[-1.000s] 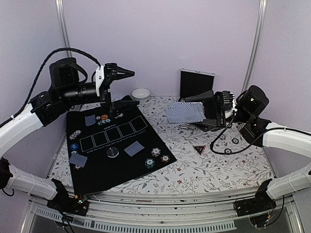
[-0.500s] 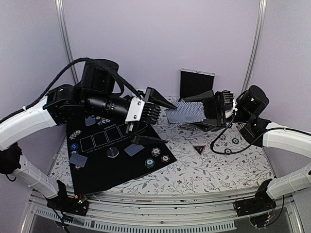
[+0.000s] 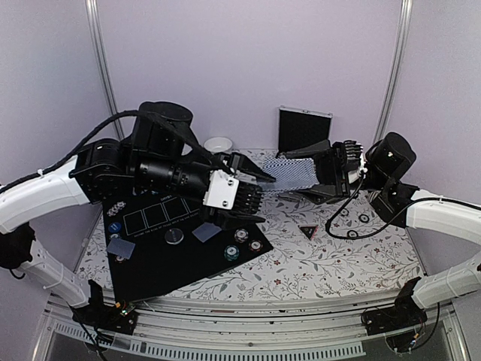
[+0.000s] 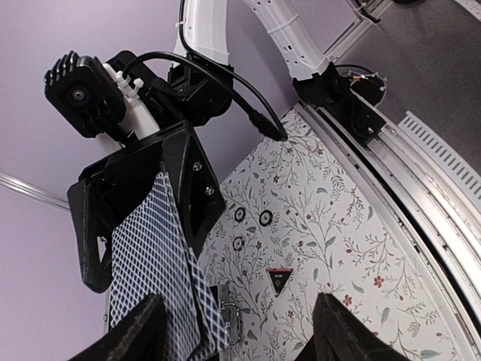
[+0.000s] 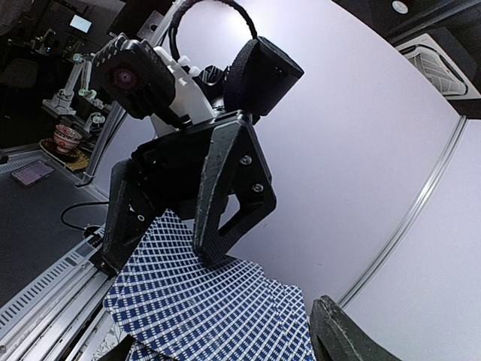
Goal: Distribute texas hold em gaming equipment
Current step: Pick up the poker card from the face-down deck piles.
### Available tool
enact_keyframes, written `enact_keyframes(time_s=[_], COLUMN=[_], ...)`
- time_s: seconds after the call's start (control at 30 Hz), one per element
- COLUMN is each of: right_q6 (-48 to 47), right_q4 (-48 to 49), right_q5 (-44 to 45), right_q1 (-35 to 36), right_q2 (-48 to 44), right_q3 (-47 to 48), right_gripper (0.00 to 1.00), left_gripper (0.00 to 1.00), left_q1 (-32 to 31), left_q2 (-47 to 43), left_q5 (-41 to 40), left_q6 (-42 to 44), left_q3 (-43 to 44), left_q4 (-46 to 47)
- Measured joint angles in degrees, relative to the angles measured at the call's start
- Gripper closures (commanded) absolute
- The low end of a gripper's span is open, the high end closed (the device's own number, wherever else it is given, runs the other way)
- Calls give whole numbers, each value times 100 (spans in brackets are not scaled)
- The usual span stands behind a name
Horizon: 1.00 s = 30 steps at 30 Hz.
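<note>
My right gripper (image 3: 310, 174) is shut on a fan of blue-patterned playing cards (image 3: 289, 173), held up above the floral cloth. Facing it, my left gripper (image 3: 266, 198) is open and its jaws straddle the fan's free edge. In the right wrist view its fingers (image 5: 225, 188) sit over the cards (image 5: 218, 308), one in front and one behind. On the black mat (image 3: 150, 263) lie single cards (image 3: 208, 231), poker chips (image 3: 240, 235) and a grey button (image 3: 174, 236). A black-red triangular marker (image 3: 308, 231) lies on the cloth.
The silver-edged black case (image 3: 304, 128) stands open at the back, with a white bowl (image 3: 218, 144) to its left. Three black-white chips (image 4: 265, 218) lie on the cloth near the right arm. A black cable loops beside them.
My left arm swung from above the mat's back right corner across to the fan of cards, and its jaws have narrowed. The right arm and the fan stayed still.
</note>
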Motion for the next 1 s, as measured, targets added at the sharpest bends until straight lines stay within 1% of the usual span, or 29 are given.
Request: enact_keyframes(time_s=[0.17,0.27,0.33,0.47,0.6,0.93,1.0], right_q6=[0,0,0,0,0,0,-2], right_q4=[0,0,0,0,0,0,0], right_q5=[0,2,2,2,2,4,4], right_q1=[0,0,0,0,0,0,0], right_q2=[0,0,0,0,0,0,0], right_q3=[0,0,0,0,0,0,0], right_gripper=[40,40,40,40,40,40,40], left_gripper=[28,30,37,60,66,65,60], left_q1=[-2,-4,-4,-4,-9,-9,-9], left_q2=[-173,-297,-365,-398,-382,-264,-260], left_q5=[-83,-72,-61,-87,-184,-374,-398], left_q6=[-9,-76,-144,-341,-452,-507,-507], left_q3=[-70,-70,-68,-24,17,46,46], left_q4=[83,155,210,273,304,308,306])
